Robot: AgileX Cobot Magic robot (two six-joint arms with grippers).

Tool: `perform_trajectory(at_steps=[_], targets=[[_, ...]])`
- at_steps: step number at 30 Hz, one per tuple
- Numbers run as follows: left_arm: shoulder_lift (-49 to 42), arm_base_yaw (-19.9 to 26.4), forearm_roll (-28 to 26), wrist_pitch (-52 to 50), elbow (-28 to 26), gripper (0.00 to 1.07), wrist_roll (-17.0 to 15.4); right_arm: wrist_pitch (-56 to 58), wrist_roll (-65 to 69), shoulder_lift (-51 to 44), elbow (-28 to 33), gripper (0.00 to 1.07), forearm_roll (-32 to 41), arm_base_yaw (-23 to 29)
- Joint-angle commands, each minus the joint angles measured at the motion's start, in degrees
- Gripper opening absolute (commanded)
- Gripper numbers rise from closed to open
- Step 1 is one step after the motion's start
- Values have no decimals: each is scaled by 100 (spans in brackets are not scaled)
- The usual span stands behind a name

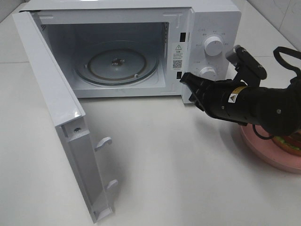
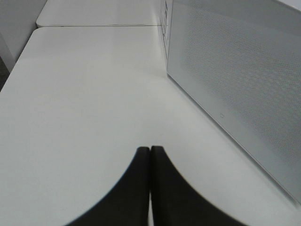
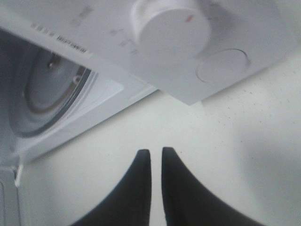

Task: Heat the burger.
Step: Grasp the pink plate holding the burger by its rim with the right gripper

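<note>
The burger (image 1: 290, 141) shows only as a sliver of green and red on the pink plate (image 1: 265, 149) at the right edge, mostly hidden behind my right arm. My right gripper (image 1: 184, 79) hovers at the microwave's (image 1: 141, 14) lower front right corner, just left of the lower knob (image 1: 207, 72). In the right wrist view its fingertips (image 3: 156, 151) stand a narrow gap apart with nothing between them, under that knob (image 3: 171, 23). My left gripper (image 2: 150, 150) is shut and empty above the table, beside the microwave's open door; the high view does not show it.
The microwave door (image 1: 51, 99) swings wide open to the left, reaching toward the table's front edge. The glass turntable (image 1: 117, 63) inside carries nothing. An upper knob (image 1: 214, 45) sits on the control panel. White tabletop (image 1: 178, 165) spreads in front.
</note>
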Motion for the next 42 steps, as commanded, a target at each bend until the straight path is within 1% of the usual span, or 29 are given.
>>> perform_trajectory(at_steps=[1,2,3,5,6,9,15,16,18,19,20,21,22,23,25,26,28,29,30,31,33,34,36,37,38,39,40,41,42], targets=[[-103,6,0,-69,0,0,-6,57,-917,-52,6,9,-665,-6],[-103,6,0,-69,0,0,-6,57,-917,-52,6,9,-665,-6],[-103,6,0,-69,0,0,-6,183,-1261,-52,-6,10,-1020,-6],[-103,6,0,-69,0,0,-6,223,-1392,-52,-6,10,-1140,-6],[-103,6,0,-69,0,0,-6,372,-1736,-52,-6,11,-1387,-6],[-103,6,0,-69,0,0,-6,705,-2143,-52,-6,12,-1621,-6],[-103,6,0,-69,0,0,-6,1392,-2510,-52,-63,13,-1667,-6],[-103,6,0,-69,0,0,-6,1851,-2521,-52,-206,13,-1667,-6],[-103,6,0,-69,0,0,-6,2080,-2521,-52,-286,14,-1667,-6],[-103,6,0,-69,0,0,-6,2641,-2521,-52,-498,14,-1667,-6],[-103,6,0,-69,0,0,-6,2951,-2521,-52,-619,14,-1662,-6],[-103,6,0,-69,0,0,-6,2951,-2521,-52,-619,14,-1662,-6],[-103,6,0,-69,0,0,-6,3570,-2521,-52,-842,14,-1656,-6],[-103,6,0,-69,0,0,-6,3570,-2521,-52,-842,14,-1656,-6],[-103,6,0,-69,0,0,-6,4326,-2521,-52,-1180,15,-1604,-6],[-103,6,0,-69,0,0,-6,4326,-2521,-52,-1180,15,-1604,-6],[-103,6,0,-69,0,0,-6,5059,-2521,-52,-1478,16,-1593,-6],[-103,6,0,-69,0,0,-6,5059,-2521,-52,-1478,16,-1593,-6],[-103,6,0,-69,0,0,-6,5586,-2521,-52,-1662,16,-1547,-6],[-103,6,0,-69,0,0,-6,5586,-2521,-52,-1662,16,-1547,-6],[-103,6,0,-69,0,0,-6,6325,-2676,-52,-1954,17,-1283,-6],[-103,6,0,-69,0,0,-6,6325,-2676,-52,-1954,17,-1283,-6],[-103,6,0,-69,0,0,-6,7013,-3014,-52,-2183,19,-791,-6],[-103,6,0,-69,0,0,-6,7013,-3014,-52,-2183,19,-791,-6],[-103,6,0,-69,0,0,-6,7363,-3209,-52,-2303,22,-516,-6],[-103,6,0,-69,0,0,-6,7529,-3226,-52,-2378,27,-309,-6],[-103,6,0,-69,0,0,-6,7529,-3226,-52,-2378,27,-309,-6],[-103,6,0,-69,0,0,-6,7557,-3226,-52,-2401,32,-241,-6],[-103,6,0,-69,0,0,-6,7557,-3226,-52,-2401,32,-241,-6]])
